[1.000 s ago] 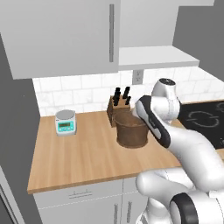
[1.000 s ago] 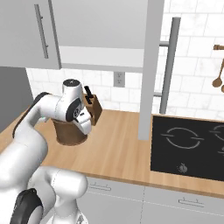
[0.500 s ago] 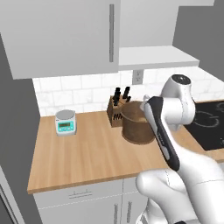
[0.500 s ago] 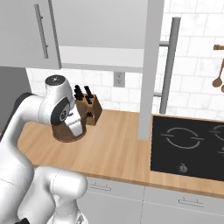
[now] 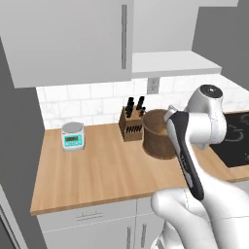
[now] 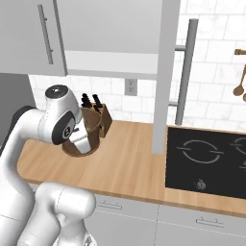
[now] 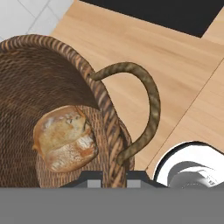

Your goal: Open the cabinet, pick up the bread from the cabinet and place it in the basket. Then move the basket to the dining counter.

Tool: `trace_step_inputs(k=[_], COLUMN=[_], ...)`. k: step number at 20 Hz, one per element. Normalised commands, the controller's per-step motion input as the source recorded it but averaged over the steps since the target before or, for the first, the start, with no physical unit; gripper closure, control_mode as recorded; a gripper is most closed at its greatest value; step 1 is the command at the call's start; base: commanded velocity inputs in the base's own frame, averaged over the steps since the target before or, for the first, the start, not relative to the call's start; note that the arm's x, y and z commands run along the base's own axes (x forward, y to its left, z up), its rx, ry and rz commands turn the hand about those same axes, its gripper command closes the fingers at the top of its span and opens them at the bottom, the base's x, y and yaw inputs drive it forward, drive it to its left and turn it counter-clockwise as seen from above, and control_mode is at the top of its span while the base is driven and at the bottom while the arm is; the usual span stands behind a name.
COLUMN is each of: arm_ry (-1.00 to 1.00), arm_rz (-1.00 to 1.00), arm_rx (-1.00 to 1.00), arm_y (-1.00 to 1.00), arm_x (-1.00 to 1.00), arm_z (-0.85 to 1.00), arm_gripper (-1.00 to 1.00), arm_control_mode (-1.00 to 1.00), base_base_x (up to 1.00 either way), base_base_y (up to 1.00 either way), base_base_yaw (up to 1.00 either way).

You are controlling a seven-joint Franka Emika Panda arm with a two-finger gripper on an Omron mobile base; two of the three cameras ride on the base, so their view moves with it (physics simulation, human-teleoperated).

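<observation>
The dark brown woven basket (image 7: 52,87) hangs tilted in my gripper (image 7: 113,177), which is shut on its rim just beside a loop handle (image 7: 146,105). Inside it lies the round golden-brown bread (image 7: 65,138). In the base views the basket (image 5: 156,138) (image 6: 85,139) is held close over the wood worktop, in front of the knife block, with my hand at its side. The cabinet's right door (image 6: 168,72) stands open, edge-on, baring the white shelf (image 5: 175,63); its left door (image 5: 73,39) is closed. The dining counter is out of view.
A wooden knife block (image 5: 130,121) stands at the tiled wall right behind the basket. A small kitchen scale (image 5: 73,136) sits to the left on the worktop (image 5: 97,170). A black hob (image 6: 206,161) lies to the right. Wooden utensils (image 6: 239,77) hang on the wall.
My arm has drawn back toward its base. The basket has tipped and shifted a little away from the knife block, held by its rim.
</observation>
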Motion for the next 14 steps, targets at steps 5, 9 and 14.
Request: trace_step_inputs(k=[5, 9, 14], arm_ry=[0.0, 0.0, 0.0], arm_rz=[-0.01, 0.0, 0.0], arm_rx=[0.0, 0.0, 0.0], arm_y=[-0.13, -0.05, -0.04], arm_x=[0.0, 0.0, 0.0], arm_z=[0.17, 0.23, 0.31], arm_gripper=[1.0, 1.0, 1.0], arm_control_mode=[-1.0, -1.0, -1.0], base_base_x=[0.0, 0.0, 0.0], base_base_y=[0.0, 0.0, 0.0], base_base_yaw=[0.0, 0.0, 0.0])
